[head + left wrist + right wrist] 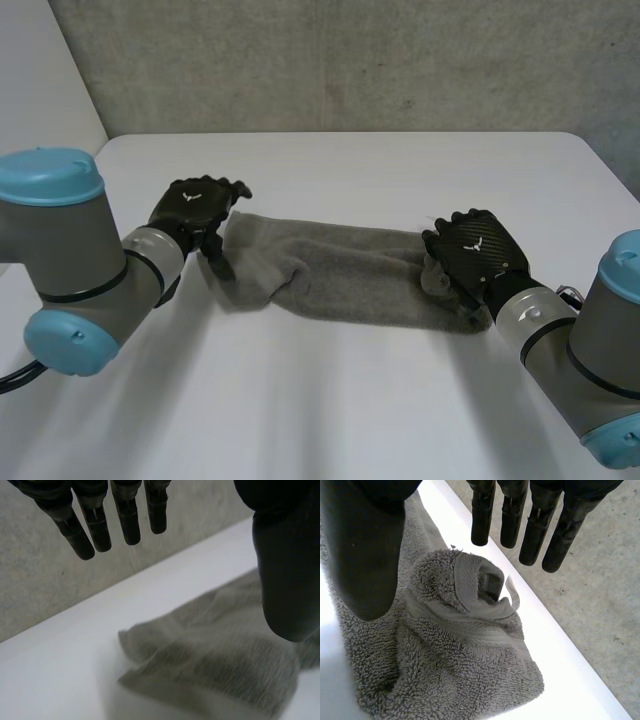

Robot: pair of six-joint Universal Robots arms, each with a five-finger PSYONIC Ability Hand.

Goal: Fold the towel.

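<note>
Our left robot hand (pixel 198 207) and right robot hand (pixel 472 252) hang released over opposite ends of the grey terry towel (pixel 340 275) mid-tabletop (pixel 350 400), seemingly poised to grasp.

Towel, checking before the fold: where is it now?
Head view: the towel lies across the middle of the table, between the left hand and the right hand, one end by each.

I've got bare white table (pixel 330 400) on the near and far sides of the towel (pixel 340 275) — open lanes for either hand. The towel itself stretches across between the left hand (pixel 200 205) and the right hand (pixel 475 250), bunched into a raised lump under the right — the only obstacle.
</note>
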